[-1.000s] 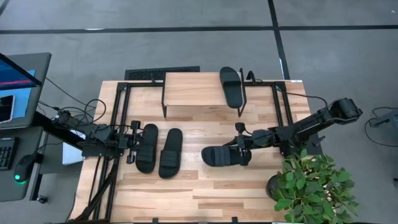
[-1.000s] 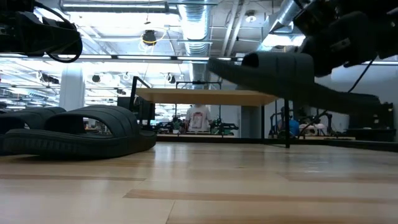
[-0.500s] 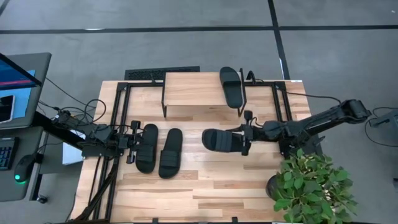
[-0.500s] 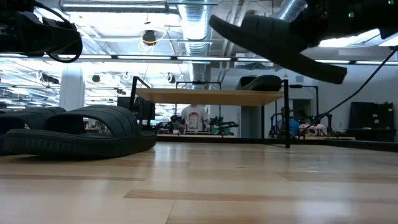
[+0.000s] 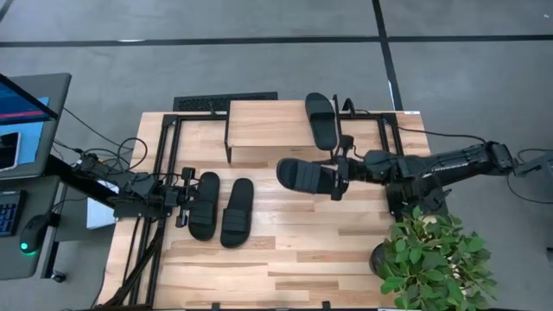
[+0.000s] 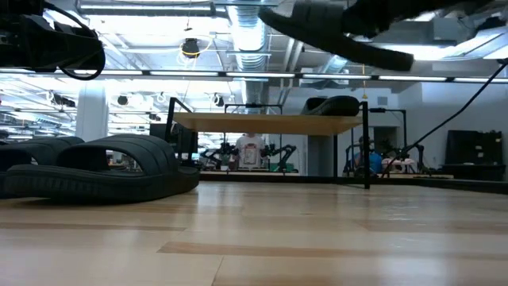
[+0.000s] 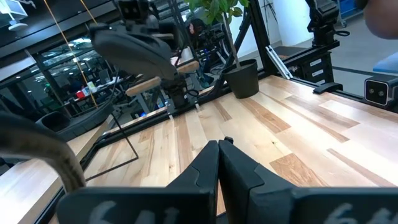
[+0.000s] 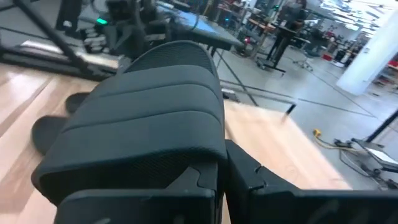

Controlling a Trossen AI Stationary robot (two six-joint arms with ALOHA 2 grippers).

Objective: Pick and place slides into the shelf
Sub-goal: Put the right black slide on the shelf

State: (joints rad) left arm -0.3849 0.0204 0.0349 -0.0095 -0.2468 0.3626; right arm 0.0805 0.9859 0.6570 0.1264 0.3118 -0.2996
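Note:
My right gripper (image 5: pixel 340 170) is shut on one black slide (image 5: pixel 304 176), which hangs in the air in front of the shelf (image 5: pixel 266 126) and higher than the shelf's top (image 6: pixel 266 123) in the low view. Another slide (image 5: pixel 321 120) lies flat by its sole on the shelf's right end. Two more slides (image 5: pixel 204 204) (image 5: pixel 237 212) lie side by side on the table at the left. My left gripper (image 5: pixel 182 199) stays shut just left of them, touching nothing (image 7: pixel 219 148). My right gripper holds the slide by the edge of its wide strap (image 8: pixel 208 152), the edge facing the gripper. The fingers (image 8: pixel 249 177) come roughly level from the table's right side, along the slide's length. The strap hides the exact contact. The slide is lifted clear, its sole (image 6: pixel 373 54) tilted.
A potted plant (image 5: pixel 432 259) stands at the near right corner. Black frame rails (image 5: pixel 160 164) run along the table's left and right sides. Bare wood shows on the left part of the shelf top and in the table's near half (image 5: pixel 285 259).
My right gripper has risen and moved toward the far edge and the shelf, carrying the slide. The slide was level with the shelf top and now hangs well above it, still tilted.

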